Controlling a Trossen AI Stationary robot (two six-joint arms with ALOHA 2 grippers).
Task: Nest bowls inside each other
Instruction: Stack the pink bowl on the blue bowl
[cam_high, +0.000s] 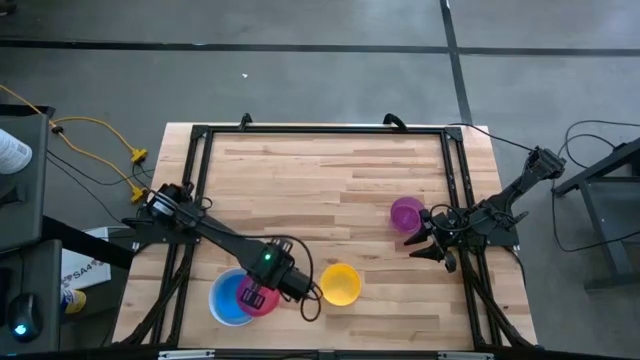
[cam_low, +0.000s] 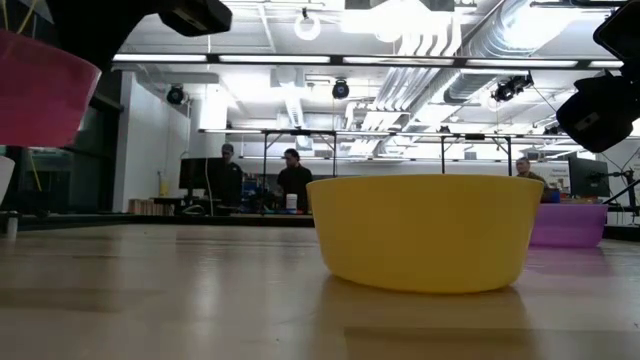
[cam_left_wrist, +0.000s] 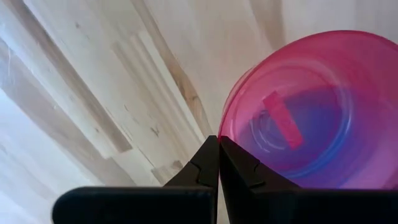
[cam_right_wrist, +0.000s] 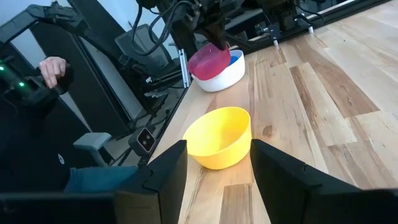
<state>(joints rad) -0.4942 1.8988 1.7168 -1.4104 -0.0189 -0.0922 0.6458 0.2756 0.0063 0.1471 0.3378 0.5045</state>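
Note:
My left gripper (cam_high: 272, 292) is shut on the red bowl (cam_high: 257, 297), which hangs above the blue bowl (cam_high: 224, 300). The blue bowl sits inside the white bowl (cam_right_wrist: 227, 78) near the table's front left. The yellow bowl (cam_high: 340, 284) stands upright on its base just right of them. The purple bowl (cam_high: 406, 213) stands on the table at the right. My right gripper (cam_high: 425, 245) stands open beside the purple bowl, nothing between its fingers. My left gripper pinches the red bowl's rim (cam_left_wrist: 222, 132) between its two fingers, one finger inside the bowl and one outside. The fingers come from above, pointing down. The bowl hangs lifted clear and tilted (cam_right_wrist: 210, 60) over the blue and white bowls.
A black frame (cam_high: 320, 130) runs round the wooden table (cam_high: 320, 180), whose far half lies bare. A person's hand (cam_right_wrist: 53, 68) shows beyond the table's edge in the right wrist view. People stand in the room behind (cam_low: 292, 180).

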